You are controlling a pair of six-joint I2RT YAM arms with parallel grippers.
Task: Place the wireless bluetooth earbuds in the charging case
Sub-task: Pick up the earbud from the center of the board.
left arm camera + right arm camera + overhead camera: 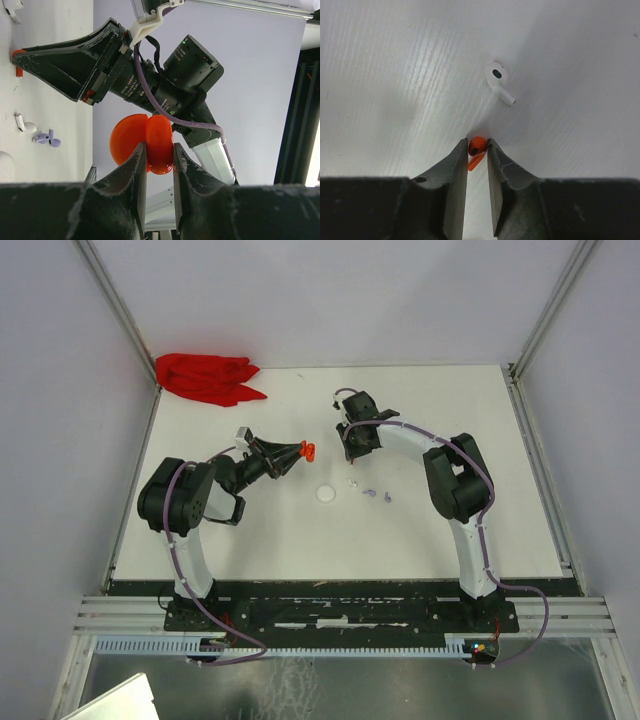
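Observation:
My left gripper (pixel 299 451) is shut on the red charging case (pixel 308 450) and holds it above the table; in the left wrist view (pixel 159 152) the case (pixel 159 135) shows its lid open. My right gripper (pixel 352 454) is down at the table, its tips closed on a red earbud (pixel 477 145) in the right wrist view (pixel 477 144). The same earbud (pixel 18 70) shows at that gripper's tip in the left wrist view. A whitish earbud (pixel 497 80) lies just beyond it. Two purple earbuds (pixel 379 495) lie nearer the right arm.
A white round disc (pixel 325 494) lies on the table between the arms. A red cloth (pixel 205 377) is bunched at the far left corner. Another whitish earbud (pixel 20 121) lies near the purple pair (pixel 47 139). Metal frame posts stand at both far corners.

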